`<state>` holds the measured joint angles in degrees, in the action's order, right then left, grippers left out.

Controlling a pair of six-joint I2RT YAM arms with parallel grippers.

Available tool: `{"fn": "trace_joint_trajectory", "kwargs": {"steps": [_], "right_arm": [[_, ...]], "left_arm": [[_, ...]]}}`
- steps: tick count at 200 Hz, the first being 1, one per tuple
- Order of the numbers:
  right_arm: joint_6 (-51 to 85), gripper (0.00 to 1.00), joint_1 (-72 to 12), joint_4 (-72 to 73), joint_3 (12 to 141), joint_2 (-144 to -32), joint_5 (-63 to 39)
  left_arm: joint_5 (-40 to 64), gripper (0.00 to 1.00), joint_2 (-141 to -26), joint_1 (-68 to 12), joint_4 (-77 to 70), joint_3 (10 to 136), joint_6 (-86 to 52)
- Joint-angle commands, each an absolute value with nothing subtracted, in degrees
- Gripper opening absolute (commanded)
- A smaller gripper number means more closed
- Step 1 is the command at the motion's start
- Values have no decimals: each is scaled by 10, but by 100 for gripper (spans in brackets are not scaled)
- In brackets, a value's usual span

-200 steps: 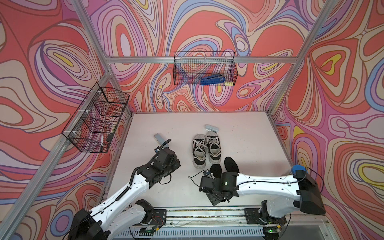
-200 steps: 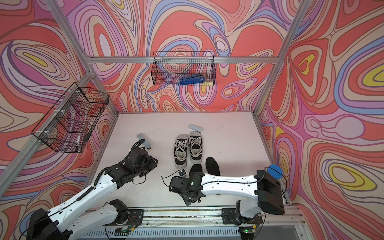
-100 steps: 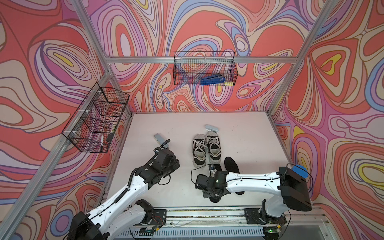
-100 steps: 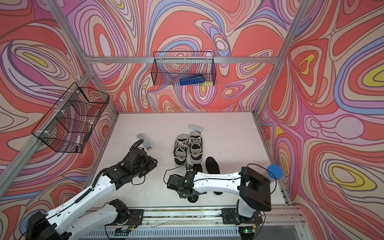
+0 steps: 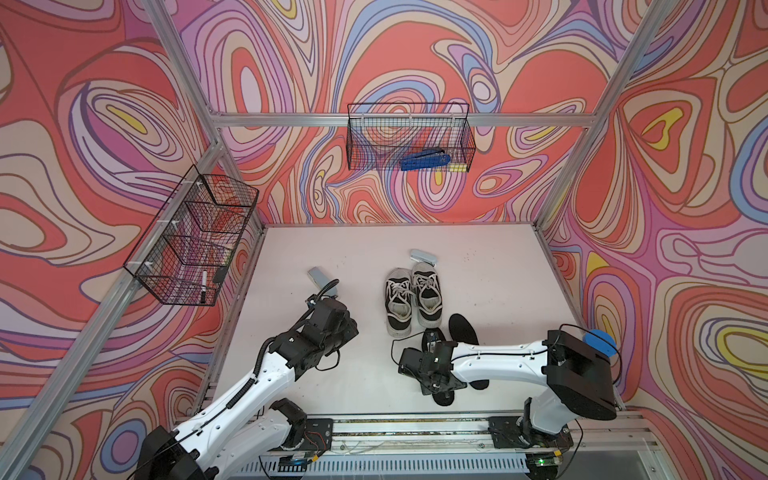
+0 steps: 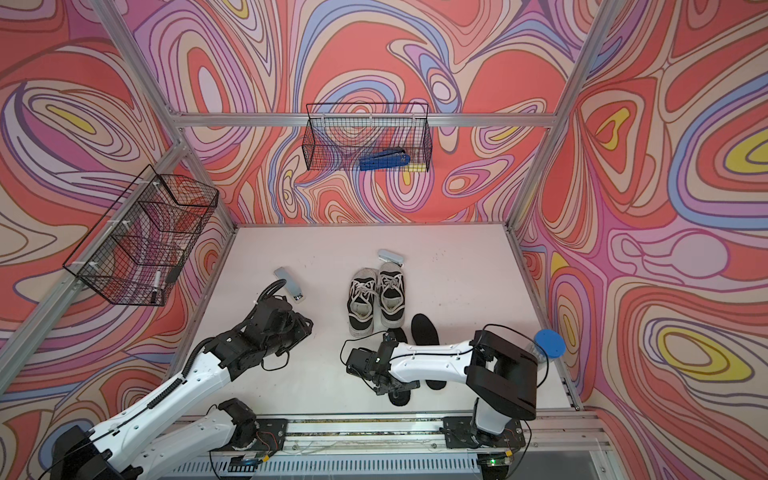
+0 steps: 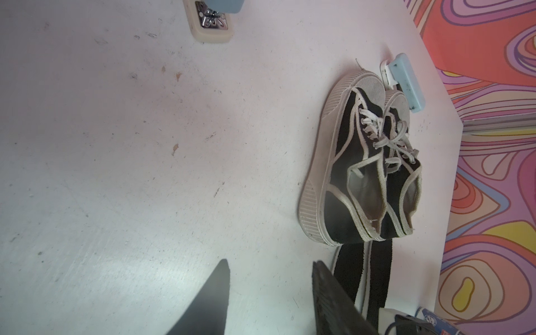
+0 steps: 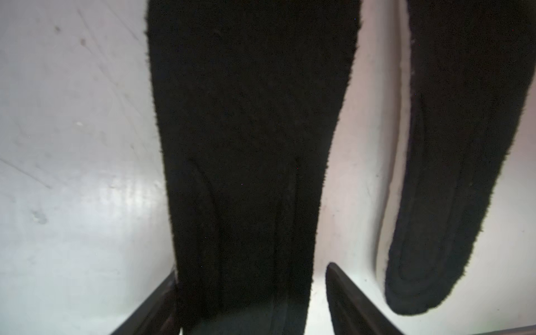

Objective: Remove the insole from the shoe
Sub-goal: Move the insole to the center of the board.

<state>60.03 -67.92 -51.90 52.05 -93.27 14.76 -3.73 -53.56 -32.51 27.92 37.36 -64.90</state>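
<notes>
Right wrist view: fuzzy black insole between parted right fingers; left fingers also parted

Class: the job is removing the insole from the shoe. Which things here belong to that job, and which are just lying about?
Belong to the job: black sneakers; black insole; second black insole, both already out.

Just lying about: light blue stapler by the sneaker toes; opened stapler; blue tool in the back wire basket; marker in the side wire basket.
</notes>
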Motion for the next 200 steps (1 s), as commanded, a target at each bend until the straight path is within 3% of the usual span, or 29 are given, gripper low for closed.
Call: {"fn": "trace_joint_trajectory", "kwargs": {"steps": [1, 42, 78, 99, 110, 136, 164, 180, 200], "right_arm": [[581, 72, -668, -527, 501, -914, 155], [550, 71, -655, -530, 498, -911, 162], [540, 92, -654, -533, 529, -865, 166], [533, 95, -654, -549, 554, -768, 208], [515, 95, -641, -544, 562, -720, 254], [388, 95, -505, -448, 541, -651, 343], [195, 96, -317, -225, 444, -610, 407], [89, 97, -213, -51, 369, -623, 373], [40, 98, -109, 118, 307, -681, 248]], "left_arm": [[-49, 47, -532, -319, 302, 366, -648], [-50, 47, -536, -318, 300, 365, -646], [-70, 47, -537, -314, 316, 375, -626], [-107, 50, -532, -289, 332, 387, -575], [-139, 56, -529, -270, 336, 395, -537], [-224, 81, -541, -213, 301, 401, -436], [-253, 88, -552, -139, 198, 364, -340], [-254, 90, -556, -102, 99, 317, -301], [-247, 99, -565, -72, 25, 272, -280]]}}
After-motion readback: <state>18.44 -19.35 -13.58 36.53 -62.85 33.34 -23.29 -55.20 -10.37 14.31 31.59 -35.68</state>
